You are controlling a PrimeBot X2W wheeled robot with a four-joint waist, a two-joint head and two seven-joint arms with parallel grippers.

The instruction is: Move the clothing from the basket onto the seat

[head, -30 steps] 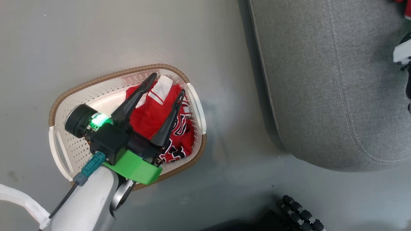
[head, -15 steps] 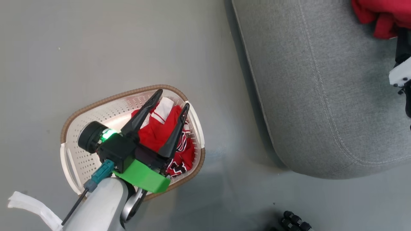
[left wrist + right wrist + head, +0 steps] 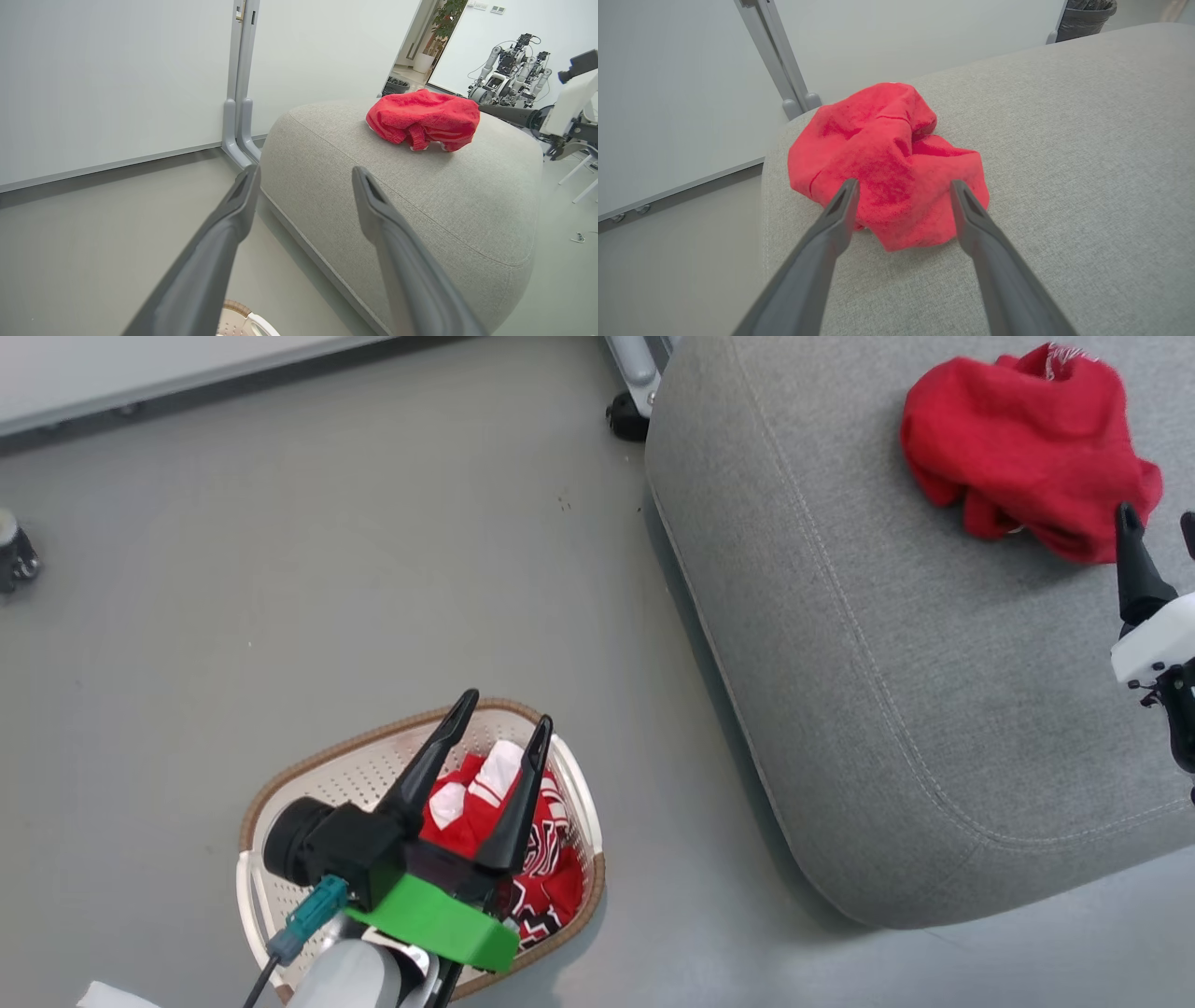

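Note:
The cream basket (image 3: 373,747) stands on the grey floor with the red jersey (image 3: 551,887) crumpled inside. My left gripper (image 3: 506,709) hovers above it, open and holding nothing; in the left wrist view its fingers (image 3: 304,172) point toward the seat (image 3: 420,210). A plain red garment (image 3: 1018,467) lies bunched on the grey seat (image 3: 887,691). Just in front of that garment (image 3: 887,158) my right gripper (image 3: 903,184) is open, with its fingertips on either side of the garment's near edge and not pinching it. The same gripper (image 3: 1158,518) appears at the head view's right edge.
A white partition with a metal post and caster (image 3: 627,415) stands behind the seat's far corner. Other robots (image 3: 509,65) stand in the room beyond the seat. A dark bin (image 3: 1092,14) sits past the seat. Grey floor separates basket and seat.
The head camera has tilted up, bringing more of the seat into view. My right gripper has opened and the plain red garment now rests on the seat. The left gripper stays open over the basket.

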